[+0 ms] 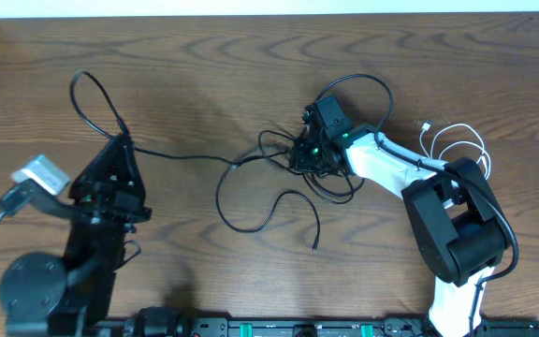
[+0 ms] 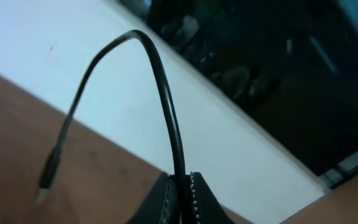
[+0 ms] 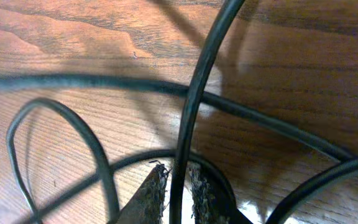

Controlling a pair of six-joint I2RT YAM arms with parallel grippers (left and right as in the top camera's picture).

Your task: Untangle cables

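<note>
Wooden table (image 1: 204,75) holds the black cables (image 1: 284,157) knotted mid-frame and a white cable (image 1: 457,126) partly hidden by the right arm (image 1: 457,225), while the right gripper (image 3: 178,177) and left gripper (image 2: 182,180), both cropped, are part open around one black strand and pinching another, respectively.

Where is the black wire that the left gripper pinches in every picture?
Overhead: looped cable at upper left, above left gripper.
Left wrist: arching up from the shut fingers.
Right wrist: black cables there; cannot tell whether it's one.
Shared landmark: wooden table.
</note>
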